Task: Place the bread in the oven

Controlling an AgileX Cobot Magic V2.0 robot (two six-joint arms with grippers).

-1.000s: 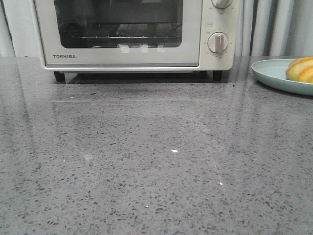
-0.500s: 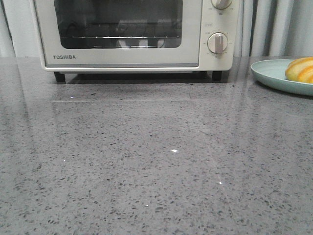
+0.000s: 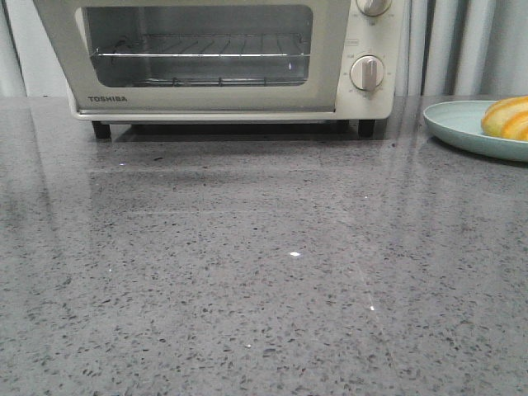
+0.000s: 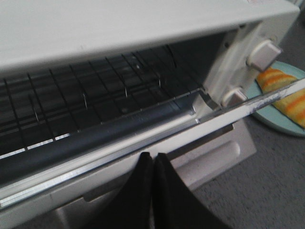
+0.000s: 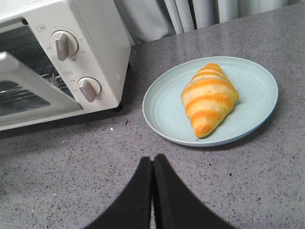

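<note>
Bread: the croissant-like roll (image 5: 208,98), golden-orange with paler stripes, lies on a pale blue plate (image 5: 162,107) to the right of the oven, untouched and not yet inside.
Oven: the cream toaster oven (image 3: 375,41) has its glass door (image 3: 198,49) tilted partly open, so I judge I am opening it to clear a way to the wire rack (image 4: 95,102).
My left gripper (image 4: 153,164): fingers pressed together, just below the door's top edge; whether they touch it I cannot tell.
My right gripper (image 5: 152,167): fingers pressed together, holding nothing, hovering over the grey speckled counter (image 3: 264,280) near the plate.
Writing: "TOSHIBA" on the door's lower left corner.
</note>
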